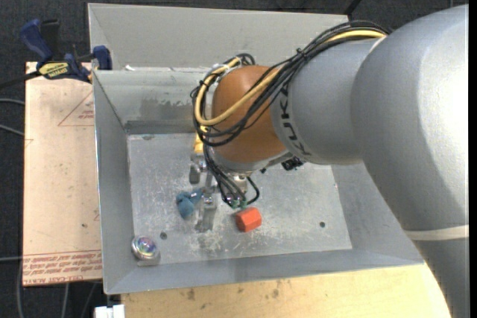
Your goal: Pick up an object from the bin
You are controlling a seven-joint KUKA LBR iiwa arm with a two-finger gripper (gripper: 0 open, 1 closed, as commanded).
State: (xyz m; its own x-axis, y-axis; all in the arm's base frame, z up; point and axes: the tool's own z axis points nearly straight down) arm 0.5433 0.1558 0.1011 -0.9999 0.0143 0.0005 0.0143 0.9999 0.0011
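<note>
My gripper [205, 214] reaches down to the bin floor just left of the middle, below the arm's orange cover. A small blue thing [185, 204] of uneven shape lies right against its left side, touching it or nearly so. A small orange-red cube [248, 220] sits on the floor a short way to the gripper's right, apart from it.
A round silver knob-like thing [145, 247] lies in the bin's front left corner. A bit of something yellow [198, 138] peeks out from behind the orange cover near the back. The arm covers the bin's right and back parts.
</note>
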